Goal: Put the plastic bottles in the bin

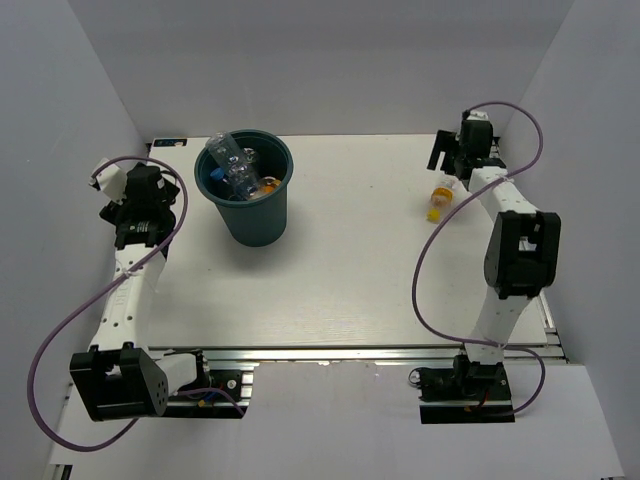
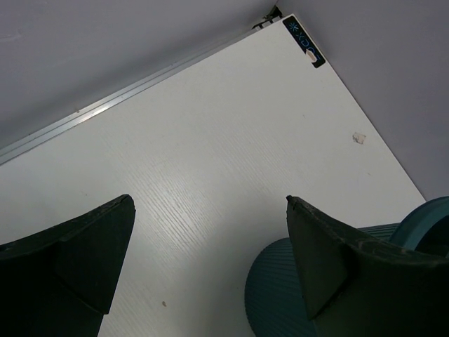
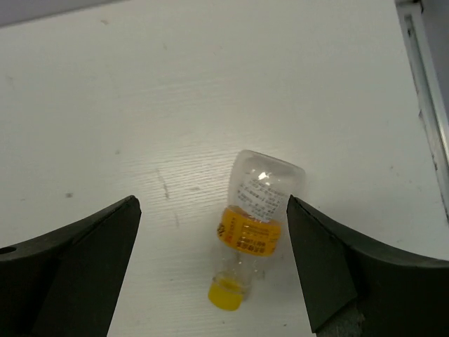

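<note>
Well to the right of the bin (image 1: 258,222), one small clear bottle (image 3: 256,210) with a yellow cap lies on its side on the table (image 1: 350,260). The right jaws hang spread wide above it, touching nothing. Inside the bin several plastic bottles (image 1: 238,165) sit heaped, clear ones and something orange. Just left of the bin the left jaws are parted too and empty, with the teal wall beside one finger.

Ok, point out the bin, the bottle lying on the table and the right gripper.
bin (image 1: 260,222), top external view, outer wall.
bottle (image 3: 252,236), right wrist view, orange label band.
right gripper (image 3: 210,203), right wrist view, midway between fingers (image 3: 84,267).
</note>
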Controlling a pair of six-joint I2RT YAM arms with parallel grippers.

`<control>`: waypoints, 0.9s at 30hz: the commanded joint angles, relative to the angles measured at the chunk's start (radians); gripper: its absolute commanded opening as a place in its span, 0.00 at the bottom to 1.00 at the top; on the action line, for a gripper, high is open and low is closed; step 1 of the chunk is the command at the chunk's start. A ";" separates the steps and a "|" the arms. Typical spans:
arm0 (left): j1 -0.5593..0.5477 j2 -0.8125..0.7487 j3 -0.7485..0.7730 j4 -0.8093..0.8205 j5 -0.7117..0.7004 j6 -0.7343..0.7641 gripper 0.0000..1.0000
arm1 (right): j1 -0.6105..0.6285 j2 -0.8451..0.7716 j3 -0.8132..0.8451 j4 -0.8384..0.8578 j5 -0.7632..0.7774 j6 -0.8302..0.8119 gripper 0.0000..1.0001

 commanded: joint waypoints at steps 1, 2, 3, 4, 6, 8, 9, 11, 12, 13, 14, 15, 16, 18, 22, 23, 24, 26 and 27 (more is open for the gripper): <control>0.001 0.013 0.027 -0.008 0.006 0.012 0.98 | -0.034 0.120 0.086 -0.070 0.039 0.051 0.89; 0.001 0.020 0.031 -0.016 0.006 0.012 0.98 | -0.036 0.146 0.122 -0.077 0.051 0.051 0.89; 0.000 0.021 0.034 -0.018 0.006 0.014 0.98 | -0.036 0.190 0.133 -0.080 0.073 0.063 0.89; 0.001 0.019 0.033 -0.016 0.003 0.014 0.98 | -0.036 0.210 0.143 -0.092 0.119 0.074 0.89; 0.001 0.013 0.027 -0.009 0.003 0.014 0.98 | -0.038 0.253 0.163 -0.114 0.154 0.100 0.89; 0.000 0.010 0.022 -0.002 0.001 0.015 0.98 | -0.036 0.270 0.158 -0.118 0.168 0.118 0.89; 0.001 0.010 0.022 -0.002 0.000 0.015 0.98 | -0.036 0.286 0.154 -0.121 0.167 0.124 0.89; 0.001 0.010 0.022 -0.002 0.000 0.015 0.98 | -0.036 0.300 0.154 -0.136 0.160 0.135 0.84; 0.001 0.010 0.022 -0.002 -0.002 0.015 0.98 | -0.038 0.306 0.154 -0.140 0.156 0.134 0.74; 0.000 0.011 0.024 -0.004 -0.002 0.015 0.98 | -0.036 0.304 0.150 -0.140 0.135 0.134 0.65; 0.001 0.011 0.022 -0.004 -0.003 0.015 0.98 | -0.038 0.297 0.146 -0.134 0.119 0.131 0.53; 0.001 0.011 0.022 -0.004 -0.002 0.014 0.98 | -0.038 0.262 0.138 -0.093 0.096 0.122 0.39; 0.001 0.010 0.024 -0.004 0.000 0.014 0.98 | -0.036 0.235 0.109 -0.059 0.032 0.103 0.36; 0.001 0.008 0.024 -0.007 0.001 0.012 0.98 | -0.019 0.142 0.077 0.050 -0.074 0.043 0.36; 0.001 -0.002 0.015 -0.001 0.012 0.008 0.98 | 0.057 -0.009 0.061 0.167 -0.334 -0.033 0.36; 0.001 -0.006 0.013 0.001 0.017 0.008 0.98 | 0.115 -0.057 0.078 0.181 -0.370 -0.084 0.36; 0.001 -0.007 0.013 0.001 0.021 0.008 0.98 | 0.152 -0.081 0.087 0.204 -0.398 -0.115 0.36; 0.001 -0.013 0.008 0.001 0.020 0.008 0.98 | 0.267 -0.139 0.114 0.231 -0.409 -0.217 0.38; 0.001 -0.016 0.007 0.002 0.021 0.008 0.98 | 0.304 -0.153 0.120 0.251 -0.418 -0.230 0.39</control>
